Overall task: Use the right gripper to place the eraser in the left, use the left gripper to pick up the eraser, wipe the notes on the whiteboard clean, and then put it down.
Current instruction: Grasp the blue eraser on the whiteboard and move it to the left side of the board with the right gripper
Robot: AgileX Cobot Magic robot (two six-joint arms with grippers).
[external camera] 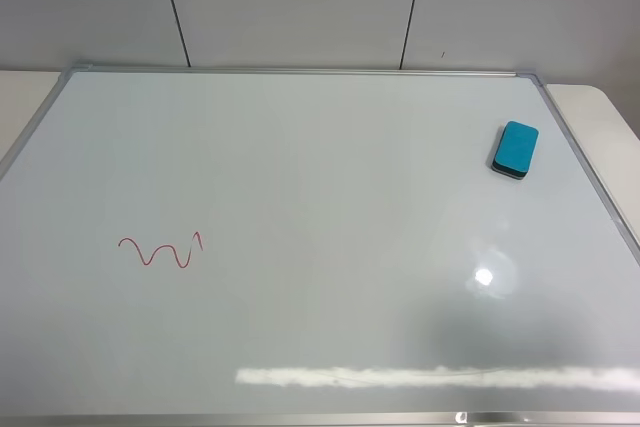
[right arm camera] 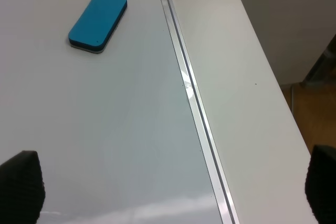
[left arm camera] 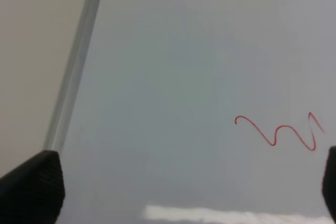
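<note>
The turquoise eraser (external camera: 515, 149) lies flat on the whiteboard (external camera: 320, 177) near its far right edge; it also shows in the right wrist view (right arm camera: 98, 20). The red wavy notes (external camera: 160, 250) sit at the left of the board and show in the left wrist view (left arm camera: 278, 132). Neither gripper shows in the exterior view. My left gripper (left arm camera: 181, 190) is open and empty above the board, near its left frame and short of the notes. My right gripper (right arm camera: 172, 184) is open and empty over the board's right frame, well short of the eraser.
The board's silver frame (right arm camera: 189, 93) runs beside a strip of pale table (right arm camera: 247, 77) on the right, with the floor (right arm camera: 310, 93) beyond. The left frame (left arm camera: 73, 66) borders pale table too. A grey panelled wall (external camera: 300, 7) stands behind the board.
</note>
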